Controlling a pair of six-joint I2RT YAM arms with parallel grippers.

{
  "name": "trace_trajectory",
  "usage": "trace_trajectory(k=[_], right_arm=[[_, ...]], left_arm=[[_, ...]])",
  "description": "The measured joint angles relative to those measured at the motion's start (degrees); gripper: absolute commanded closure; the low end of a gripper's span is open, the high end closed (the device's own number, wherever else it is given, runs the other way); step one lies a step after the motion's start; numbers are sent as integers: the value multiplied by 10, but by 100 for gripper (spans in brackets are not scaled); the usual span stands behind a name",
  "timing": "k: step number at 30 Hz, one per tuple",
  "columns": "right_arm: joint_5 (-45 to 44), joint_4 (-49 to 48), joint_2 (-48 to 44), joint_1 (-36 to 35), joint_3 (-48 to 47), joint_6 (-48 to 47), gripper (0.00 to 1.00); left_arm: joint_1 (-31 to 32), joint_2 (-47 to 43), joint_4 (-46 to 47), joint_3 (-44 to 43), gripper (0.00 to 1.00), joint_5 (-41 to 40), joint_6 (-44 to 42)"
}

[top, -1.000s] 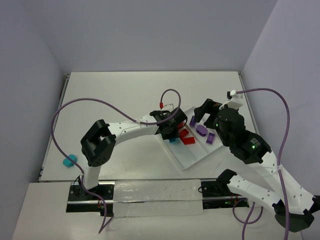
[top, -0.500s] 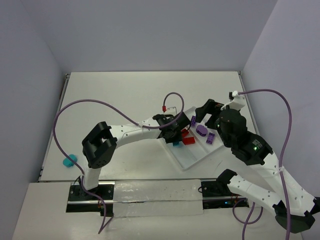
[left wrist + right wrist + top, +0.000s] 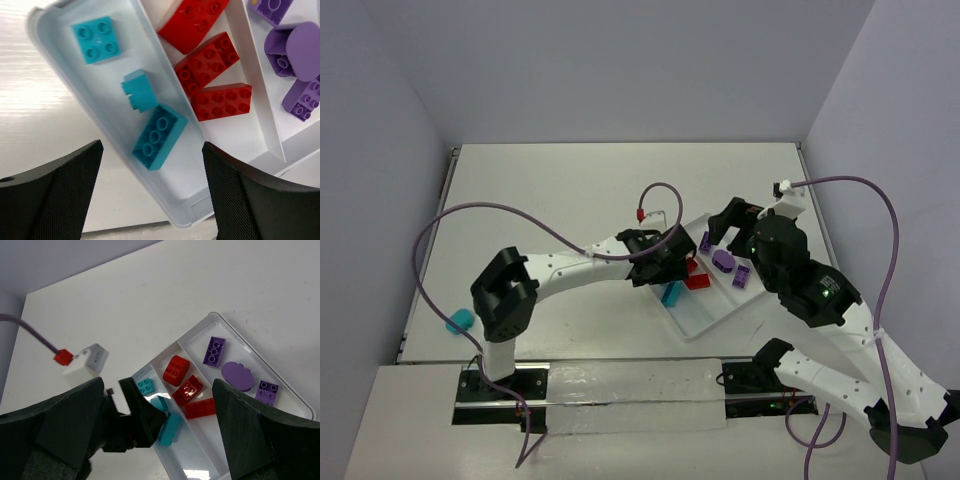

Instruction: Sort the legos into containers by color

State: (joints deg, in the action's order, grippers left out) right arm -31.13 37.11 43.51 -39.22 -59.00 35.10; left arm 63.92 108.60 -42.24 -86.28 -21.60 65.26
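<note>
The white table [image 3: 550, 190] is carrying the tray [image 3: 175, 185], whose three long compartments are lying side by side, skewed between my two arms. My left gripper [image 3: 150, 148] is hovering over the tray's outer compartment with jaws spread wide and gripping nothing, and my right gripper [image 3: 157, 385] is hanging above the tray, likewise wide and empty. Three teal bricks [image 3: 159, 136] are sitting in that outer compartment, three red bricks [image 3: 210, 62] in the middle one and three purple bricks [image 3: 295, 50] in the third, while one teal piece [image 3: 460, 320] is lying on the table near its left edge, well apart from the tray.
</note>
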Motion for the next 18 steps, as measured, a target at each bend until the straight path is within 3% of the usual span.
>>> trace_trajectory(k=[7,12,18], right_arm=[[6,-5,0,0,2,3,3],[20,-11,6,0,2,0,3],[36,-17,23,0,2,0,3]], left_arm=[[-50,-182,-75,137,10,-50,57],[-236,-364,-85,317,1,-57,86],[-412,-447,-94,374,2,-58,88]])
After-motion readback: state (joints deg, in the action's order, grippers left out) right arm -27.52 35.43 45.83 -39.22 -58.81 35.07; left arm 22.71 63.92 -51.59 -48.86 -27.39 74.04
